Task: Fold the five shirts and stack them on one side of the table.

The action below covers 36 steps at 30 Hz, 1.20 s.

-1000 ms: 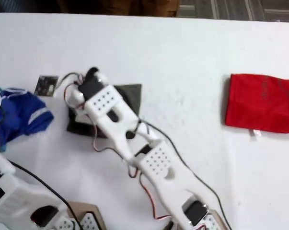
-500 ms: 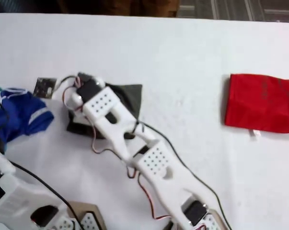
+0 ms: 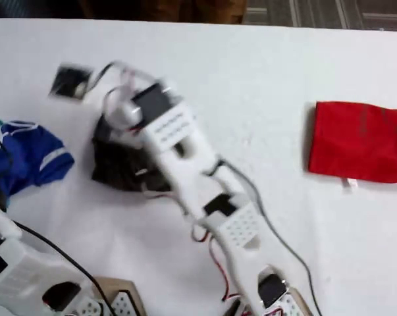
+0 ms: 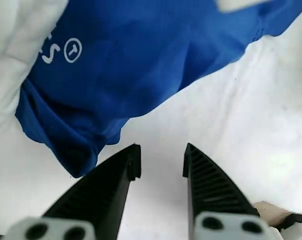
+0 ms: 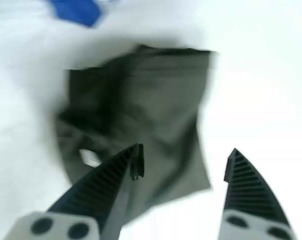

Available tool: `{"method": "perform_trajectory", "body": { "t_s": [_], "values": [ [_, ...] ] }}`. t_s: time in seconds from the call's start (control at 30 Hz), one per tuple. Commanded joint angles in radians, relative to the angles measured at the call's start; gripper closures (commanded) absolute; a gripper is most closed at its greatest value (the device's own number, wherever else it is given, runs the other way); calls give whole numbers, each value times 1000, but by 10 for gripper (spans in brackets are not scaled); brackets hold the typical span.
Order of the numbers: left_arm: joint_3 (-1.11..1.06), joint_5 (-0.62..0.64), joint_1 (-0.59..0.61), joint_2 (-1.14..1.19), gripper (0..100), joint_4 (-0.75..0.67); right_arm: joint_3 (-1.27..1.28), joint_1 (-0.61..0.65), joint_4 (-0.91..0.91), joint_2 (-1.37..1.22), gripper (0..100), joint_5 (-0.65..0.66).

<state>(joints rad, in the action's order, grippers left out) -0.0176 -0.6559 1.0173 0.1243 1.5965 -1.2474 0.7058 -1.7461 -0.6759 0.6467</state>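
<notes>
While red shirt (image 3: 359,141) is lying folded, dark shirt (image 3: 116,168) and blue shirt (image 3: 30,155) are seemingly awaiting folding. Left gripper (image 4: 162,150) and right gripper (image 5: 186,152) are gaping empty.

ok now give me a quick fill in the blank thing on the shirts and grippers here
1. The folded shirt lying apart from both arms is ___.
2. The bunched shirt next to the left gripper is ___.
3. Over the dark shirt, the right gripper has its jaws ___.
Missing words: red; blue; open.
</notes>
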Motion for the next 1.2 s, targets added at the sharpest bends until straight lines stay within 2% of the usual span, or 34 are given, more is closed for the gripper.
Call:
{"method": "perform_trajectory", "body": {
  "t_s": [0.0, 0.13, 0.33, 0.4, 0.53, 0.63, 0.7, 0.83, 0.93, 1.07, 1.17],
  "values": [
    [2, 5, -98, -57, 834, 6, -11, -134, -24, 107, 738, -51],
    [16, 63, -287, -58, 835, 17, 75, -225, -24, 124, 765, -121],
    [163, 262, -542, -54, 835, 35, 229, -312, -24, 166, 992, -152],
    [188, 310, -618, -48, 836, 29, 272, -348, -24, 177, 957, -152],
    [189, 367, -746, -46, 899, 17, 333, -397, -24, 189, 978, -153],
    [168, 371, -787, -20, 974, -64, 351, -397, -22, 179, 981, -153],
    [166, 388, -789, 21, 972, -130, 353, -392, 5, 163, 981, -153],
    [177, 514, -790, 87, 969, -267, 347, -377, 153, 102, 981, -198],
    [225, 563, -835, 146, 969, -285, 344, -366, 289, 22, 981, -250],
    [323, 577, -852, 282, 969, -285, 342, -315, 367, -96, 981, -247],
    [424, 577, -844, 404, 969, -267, 342, -277, 390, -166, 981, -180]
  ]
}}
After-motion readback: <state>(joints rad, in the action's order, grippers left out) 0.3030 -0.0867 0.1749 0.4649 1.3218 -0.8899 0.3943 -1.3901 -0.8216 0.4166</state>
